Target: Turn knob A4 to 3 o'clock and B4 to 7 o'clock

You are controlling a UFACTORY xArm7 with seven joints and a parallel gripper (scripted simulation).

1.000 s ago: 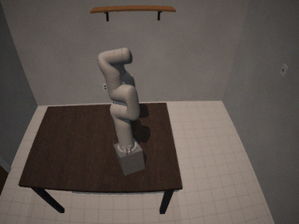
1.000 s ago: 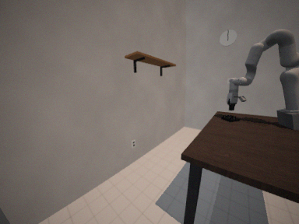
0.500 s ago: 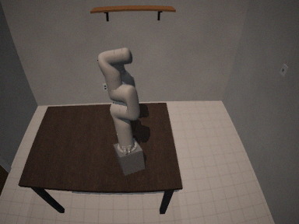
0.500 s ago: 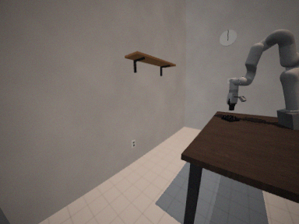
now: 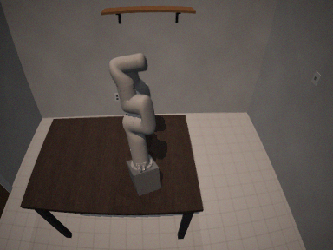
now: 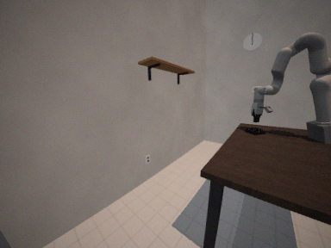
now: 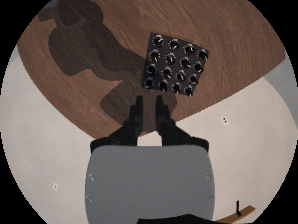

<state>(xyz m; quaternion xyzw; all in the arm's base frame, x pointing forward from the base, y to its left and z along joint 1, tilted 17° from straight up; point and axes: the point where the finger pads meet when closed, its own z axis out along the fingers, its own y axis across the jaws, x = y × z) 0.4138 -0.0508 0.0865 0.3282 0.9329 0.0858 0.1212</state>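
The knob box [image 7: 174,64] is a small black square box with several rows of dark knobs. It stands on the brown table close to the table's edge. In the wrist view it lies just beyond my fingertips, turned at a slant. The knob lines and printed names are too small to read. My gripper [image 7: 149,103] hangs above the table beside the box, fingers pointing down with a narrow gap and nothing between them. In the exterior view the gripper [image 6: 256,117] hovers a little above the box [image 6: 255,133] at the table's far corner. In the top view the arm hides the box.
The arm's grey base block [image 5: 144,176] stands on the table near its front edge. A wooden wall shelf [image 5: 147,11] hangs high above the table's far side. The tiled floor lies beyond the table edge next to the box.
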